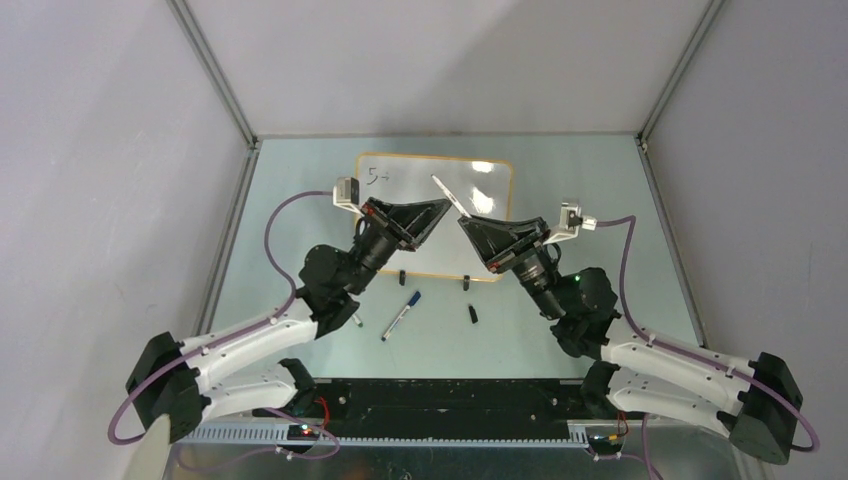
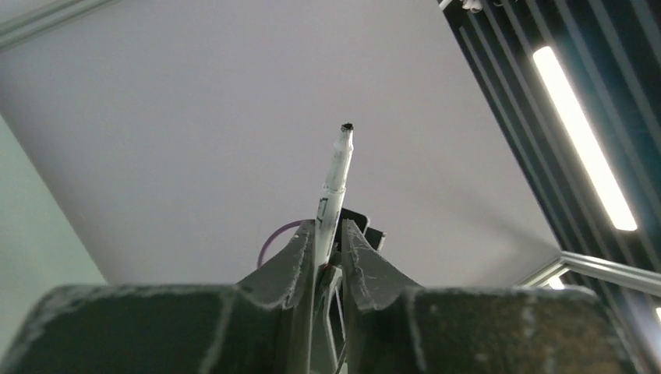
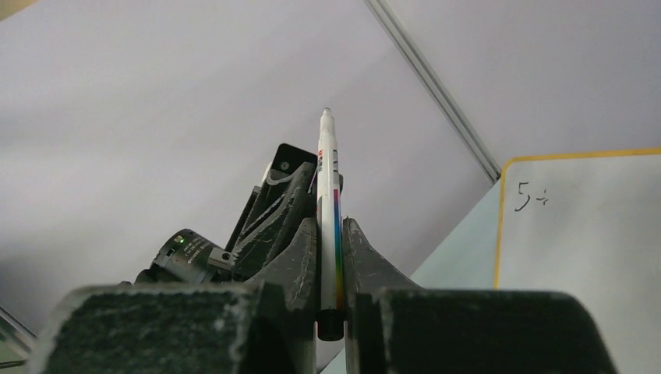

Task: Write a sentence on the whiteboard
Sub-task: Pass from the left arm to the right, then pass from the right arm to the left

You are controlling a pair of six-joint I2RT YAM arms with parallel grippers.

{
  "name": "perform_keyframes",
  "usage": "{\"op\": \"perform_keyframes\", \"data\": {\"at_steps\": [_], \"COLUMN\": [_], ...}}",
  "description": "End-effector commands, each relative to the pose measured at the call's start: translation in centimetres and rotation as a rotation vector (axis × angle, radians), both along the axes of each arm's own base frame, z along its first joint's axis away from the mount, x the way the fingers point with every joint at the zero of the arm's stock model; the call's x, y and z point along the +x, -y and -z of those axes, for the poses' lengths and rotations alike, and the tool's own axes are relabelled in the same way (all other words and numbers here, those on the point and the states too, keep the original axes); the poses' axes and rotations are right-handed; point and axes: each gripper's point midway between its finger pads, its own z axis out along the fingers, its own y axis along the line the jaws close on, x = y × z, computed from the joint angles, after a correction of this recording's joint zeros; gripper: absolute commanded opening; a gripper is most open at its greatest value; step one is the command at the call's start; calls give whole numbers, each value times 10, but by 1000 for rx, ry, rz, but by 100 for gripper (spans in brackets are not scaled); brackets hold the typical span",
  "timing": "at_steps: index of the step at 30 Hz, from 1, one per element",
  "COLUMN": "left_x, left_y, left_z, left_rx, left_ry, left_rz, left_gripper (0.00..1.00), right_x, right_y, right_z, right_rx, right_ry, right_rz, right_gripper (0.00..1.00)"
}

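Pads (image 3: 300, 249) of my right claw (image 3: 330, 230) pinch the marker (image 3: 329, 171) tight; my left claw (image 2: 327, 230) is opening, still narrow, likely to re-seat it for writing. Beneath us lies the whiteboard (image 1: 420, 172), its sentence (image 3: 530, 199) barely begun, seemingly two characters.

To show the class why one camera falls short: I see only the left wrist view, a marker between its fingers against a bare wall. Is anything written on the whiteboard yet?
Observer: Yes. The whiteboard bears two small black characters at its far left corner.
Operator: Does the right gripper hold my marker?
Observer: Yes. The right gripper is shut on the marker.
Operator: Anything loose nearby?
Observer: A second marker, blue at one end, lies on the table just in front of the board.
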Motion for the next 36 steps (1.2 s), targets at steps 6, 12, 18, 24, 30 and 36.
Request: {"op": "perform_keyframes", "data": {"at_steps": [6, 12, 18, 24, 30, 36], "left_x": [-10, -7, -21, -30, -44, -65], "left_y": [-31, -80, -103, -80, -56, -45], "left_z": [6, 46, 63, 75, 84, 109], "left_rx": [152, 599, 984, 1107, 1255, 1326], "left_ry": [73, 101, 367, 734, 970, 1118], "left_rz": [-92, -264, -297, -215, -32, 144], "left_gripper": [65, 76, 76, 72, 74, 81], "right_x": [-1, -12, -19, -37, -54, -59], "right_y": [27, 43, 52, 46, 38, 23], "right_z": [-10, 12, 49, 79, 78, 89], "right_rx": [-53, -256, -535, -758, -806, -855], "right_ry": [-17, -33, -181, -347, -337, -320], "right_rz": [62, -16, -165, -351, -477, -530], "right_gripper": [0, 0, 0, 0, 0, 0]}}
